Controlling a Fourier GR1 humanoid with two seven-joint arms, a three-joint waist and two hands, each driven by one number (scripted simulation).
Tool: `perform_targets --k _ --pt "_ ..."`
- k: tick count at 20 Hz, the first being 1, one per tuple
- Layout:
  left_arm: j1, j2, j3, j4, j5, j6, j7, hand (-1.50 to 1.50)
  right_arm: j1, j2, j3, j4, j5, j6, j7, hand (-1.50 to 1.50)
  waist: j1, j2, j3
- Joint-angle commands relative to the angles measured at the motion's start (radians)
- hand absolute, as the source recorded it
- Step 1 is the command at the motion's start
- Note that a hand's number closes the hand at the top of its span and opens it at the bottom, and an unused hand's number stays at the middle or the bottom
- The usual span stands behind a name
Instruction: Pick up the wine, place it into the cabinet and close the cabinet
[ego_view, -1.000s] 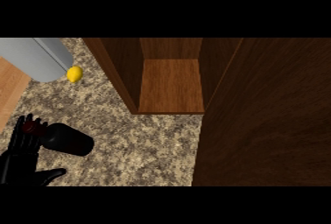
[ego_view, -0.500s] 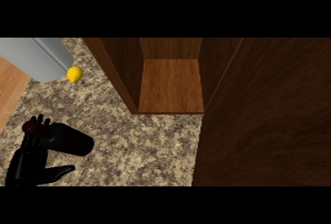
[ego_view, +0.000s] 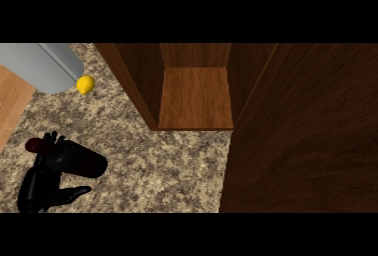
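The wine bottle (ego_view: 80, 160) stands upright on the speckled counter at the lower left, dark-bodied with a red cap (ego_view: 33, 145). My left hand (ego_view: 43, 186) sits just below and behind it. Its fingers (ego_view: 52, 141) stretch up behind the bottle's neck and its thumb (ego_view: 74, 192) sticks out to the right under the body, not curled round it. The cabinet (ego_view: 196, 97) stands open at the top centre, showing a bare wooden shelf. Its dark door (ego_view: 306, 130) swings out along the right side. My right hand does not show.
A yellow lemon (ego_view: 86, 84) lies by a grey cylinder (ego_view: 44, 65) at the upper left. A light wooden board (ego_view: 11, 107) runs along the left edge. Speckled counter (ego_view: 162, 165) lies between the bottle and the cabinet.
My left hand has shifted right and up against the bottle, its fingers now passing behind the neck. The bottle has barely moved.
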Motion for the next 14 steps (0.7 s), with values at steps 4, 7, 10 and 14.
perform_targets --k 4,7,10,14 --pt "-0.042 -0.011 -0.02 0.091 -0.008 0.009 -0.059 -1.5 0.053 -0.026 -0.032 -0.157 -0.053 0.016 0.061 -1.5 -0.001 0.0 0.0" --pt "-0.084 0.018 0.005 0.183 0.01 -0.008 -0.094 -1.5 -0.041 -0.039 -0.09 -0.086 -0.082 0.017 0.065 -1.5 0.0 0.001 0.0" --pt "-0.076 -0.003 -0.006 0.161 0.04 -0.032 -0.088 -1.5 -0.004 -0.024 -0.029 -0.126 -0.033 0.006 0.073 -1.5 0.001 0.0 0.0" --pt "-0.123 -0.006 -0.039 0.231 0.02 -0.068 -0.135 1.5 -0.051 -0.031 -0.094 -0.089 -0.084 -0.003 0.093 -1.5 0.0 0.001 0.0"
